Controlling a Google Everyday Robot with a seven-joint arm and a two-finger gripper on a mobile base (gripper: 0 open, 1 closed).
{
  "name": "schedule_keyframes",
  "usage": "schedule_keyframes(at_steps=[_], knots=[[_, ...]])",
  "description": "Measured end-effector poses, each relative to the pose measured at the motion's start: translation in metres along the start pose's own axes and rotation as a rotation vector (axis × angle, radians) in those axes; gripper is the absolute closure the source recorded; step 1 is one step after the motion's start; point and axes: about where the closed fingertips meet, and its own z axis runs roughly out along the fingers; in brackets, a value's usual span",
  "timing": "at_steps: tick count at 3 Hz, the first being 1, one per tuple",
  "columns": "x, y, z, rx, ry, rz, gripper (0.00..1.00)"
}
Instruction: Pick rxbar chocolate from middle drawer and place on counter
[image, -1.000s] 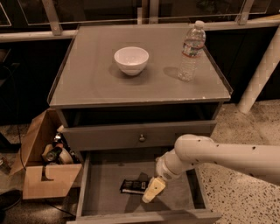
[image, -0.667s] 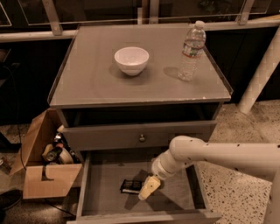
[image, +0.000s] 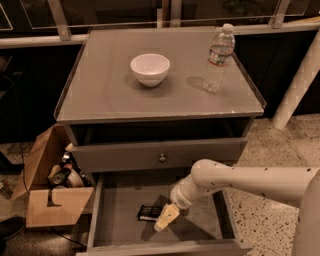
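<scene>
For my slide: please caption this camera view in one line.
Pincer in the open drawer at the black snack bar; bowl and bottle on the counter.

The arm (image: 250, 180) is a smooth white tube dotted with small dark specks (possibly screw heads), swelling into a rounded joint. It narrows to a cream-yellow gripper (image: 166, 218), down inside the middle drawer (image: 120, 212).

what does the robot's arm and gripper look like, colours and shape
The arm is a thick, smooth, off-white tube with small dark specks, ending in a rounded wrist joint. The gripper, down in the middle drawer, is a narrower pale yellowish piece. No cables show.
</scene>
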Motion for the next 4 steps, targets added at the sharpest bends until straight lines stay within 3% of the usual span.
schedule_keyframes(at_steps=[1,2,4], knots=[[-0.002,-0.011,0.047,-0.031,-0.045,0.015,0.0],[-0.001,-0.011,0.048,-0.033,-0.044,0.016,0.0],[0.009,-0.013,0.09,-0.07,-0.044,0.035,0.0]])
